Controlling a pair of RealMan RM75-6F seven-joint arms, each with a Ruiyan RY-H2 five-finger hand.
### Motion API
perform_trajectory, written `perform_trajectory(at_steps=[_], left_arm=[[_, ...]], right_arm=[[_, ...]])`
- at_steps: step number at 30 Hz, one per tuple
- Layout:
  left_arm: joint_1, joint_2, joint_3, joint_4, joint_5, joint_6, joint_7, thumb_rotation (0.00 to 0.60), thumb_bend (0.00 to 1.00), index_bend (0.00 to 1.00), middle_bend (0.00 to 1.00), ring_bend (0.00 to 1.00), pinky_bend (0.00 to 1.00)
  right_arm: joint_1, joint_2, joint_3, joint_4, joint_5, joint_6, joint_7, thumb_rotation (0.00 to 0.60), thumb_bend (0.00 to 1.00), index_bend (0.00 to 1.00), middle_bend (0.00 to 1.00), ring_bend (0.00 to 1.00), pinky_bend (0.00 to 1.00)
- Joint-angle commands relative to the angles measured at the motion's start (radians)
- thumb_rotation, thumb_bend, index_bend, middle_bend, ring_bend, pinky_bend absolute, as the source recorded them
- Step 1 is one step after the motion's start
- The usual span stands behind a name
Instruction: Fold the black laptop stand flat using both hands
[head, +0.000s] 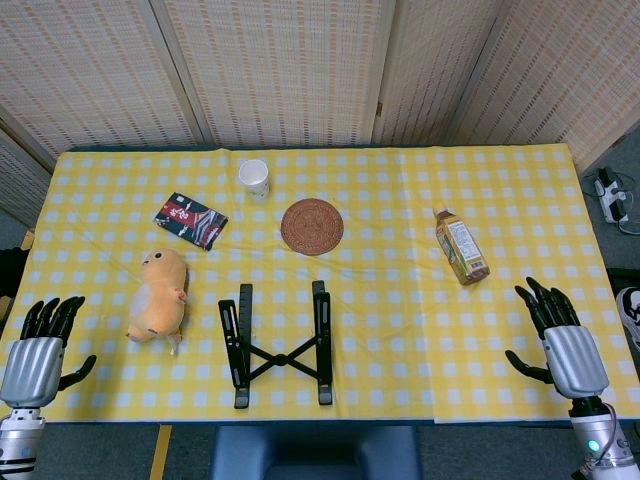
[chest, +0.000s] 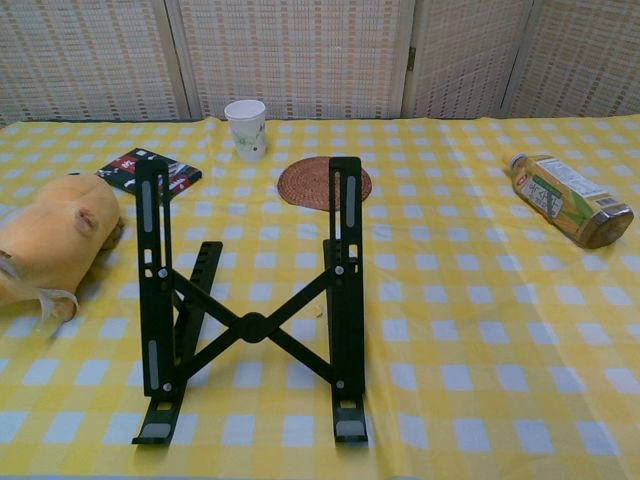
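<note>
The black laptop stand (head: 279, 345) sits unfolded at six o'clock on the worktop (head: 400, 300). Left hand (head: 38, 352) at eight, right hand (head: 562, 340) at four, fingers spread, holding nothing.

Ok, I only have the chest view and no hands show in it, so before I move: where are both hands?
Observer: The left hand rests at the table's near left corner, open, holding nothing.
Operator: And the right?
Observer: The right hand is at the near right edge, also open, well short of the bottle.
Operator: Anything between the left hand and the stand?
Observer: Yes, the plush toy lies between it and the laptop stand, apart from the stand.
</note>
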Motion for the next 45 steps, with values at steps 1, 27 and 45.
perform_trajectory(at_steps=[1, 27, 45], left_arm=[[-0.003, -0.003, -0.001, 0.003, -0.002, -0.005, 0.002, 0.6, 0.29, 0.12, 0.14, 0.08, 0.05], [-0.081, 0.034, 0.013, -0.008, 0.11, -0.062, -0.273, 0.6, 0.29, 0.17, 0.18, 0.14, 0.1], [-0.248, 0.038, 0.06, -0.049, 0.225, -0.232, -0.658, 0.6, 0.31, 0.13, 0.21, 0.16, 0.14]], right_arm=[[0.001, -0.001, 0.001, 0.0, 0.002, -0.001, -0.002, 0.6, 0.26, 0.0, 0.0, 0.07, 0.04], [0.163, 0.003, -0.069, -0.058, -0.183, -0.173, 0.363, 0.6, 0.26, 0.0, 0.0, 0.05, 0.04], [0.456, -0.168, -0.053, 0.042, -0.171, -0.445, 0.805, 0.6, 0.26, 0.0, 0.0, 0.06, 0.01]])
